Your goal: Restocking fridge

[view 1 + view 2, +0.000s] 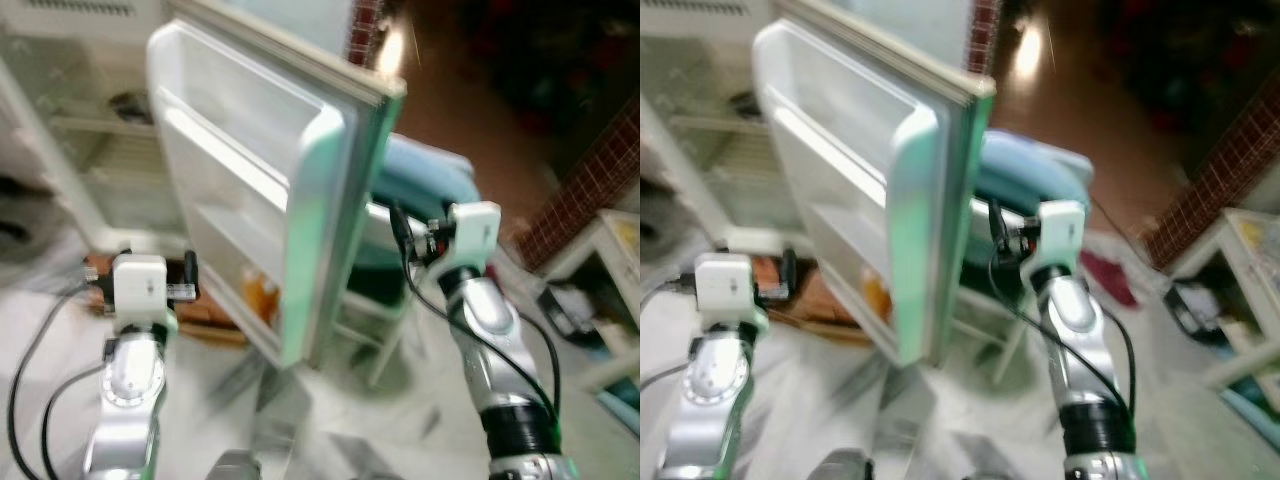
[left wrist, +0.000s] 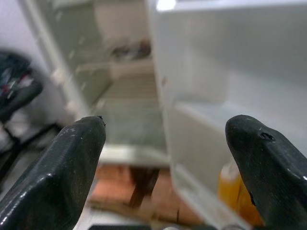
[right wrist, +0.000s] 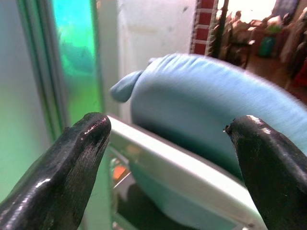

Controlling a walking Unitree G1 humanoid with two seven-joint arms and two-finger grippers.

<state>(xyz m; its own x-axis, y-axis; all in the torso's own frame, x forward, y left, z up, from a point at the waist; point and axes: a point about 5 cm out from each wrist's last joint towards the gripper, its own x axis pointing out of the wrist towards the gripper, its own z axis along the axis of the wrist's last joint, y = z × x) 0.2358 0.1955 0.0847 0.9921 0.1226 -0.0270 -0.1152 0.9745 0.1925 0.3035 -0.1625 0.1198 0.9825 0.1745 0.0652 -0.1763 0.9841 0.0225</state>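
Note:
The fridge door (image 1: pixel 300 190) stands open toward me, its white inner shelves facing left and its green edge facing me. An orange bottle (image 1: pixel 262 296) stands in the lowest door shelf; in the left wrist view the orange bottle (image 2: pixel 235 194) sits low beside one finger. The open fridge cabinet (image 1: pixel 95 150) with wire shelves lies behind on the left. My left gripper (image 2: pixel 165 139) is open and empty, left of the door. My right gripper (image 3: pixel 168 134) is open and empty, raised on the door's outer side, facing a light blue cushion (image 3: pixel 216 100).
A white frame chair or rack (image 1: pixel 385 300) carrying the blue cushion (image 1: pixel 425 175) stands just behind the door. A brick wall (image 1: pixel 590 190) and a white shelf unit (image 1: pixel 615 290) are on the right. A brown board (image 1: pixel 215 320) lies on the pale floor by the fridge base.

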